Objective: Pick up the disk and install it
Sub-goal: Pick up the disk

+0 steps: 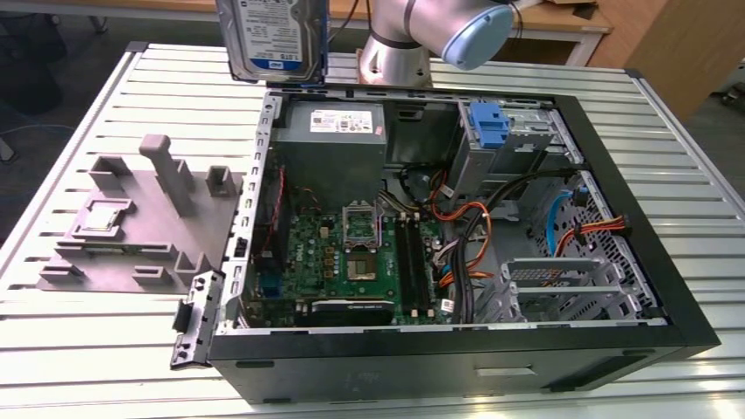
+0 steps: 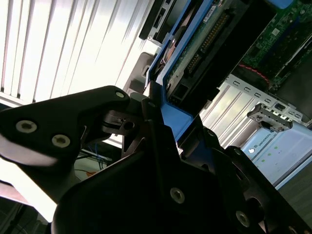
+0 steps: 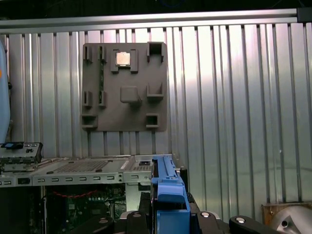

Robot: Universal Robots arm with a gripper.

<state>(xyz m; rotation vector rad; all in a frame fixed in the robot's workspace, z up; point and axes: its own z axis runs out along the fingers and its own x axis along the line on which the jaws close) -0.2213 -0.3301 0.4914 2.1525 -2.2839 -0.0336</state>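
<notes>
The disk (image 1: 270, 39) was held upright in the air, label toward the exterior camera, above the far corner of the open case (image 1: 686, 332) on the exterior view's left. It was clear of both case and worktop (image 1: 105, 367), just beside the arm (image 1: 437, 30).

In the second wrist view, the claw (image 2: 155, 122) was seen clamped on the disk's blue bracket (image 2: 168, 105), with the disk's circuit-board side (image 2: 195, 53) turned toward that camera. In the first wrist view, the bracket (image 3: 168, 195) was seen edge-on above the slatted worktop (image 3: 234, 97).

The case lay on its side with the motherboard (image 1: 349, 253) exposed and a blue clip (image 1: 489, 127) standing in its far bay. A grey fixture (image 1: 128, 227) carrying a chip (image 1: 105, 212) rested on the worktop, beside the case on the exterior view's left.
</notes>
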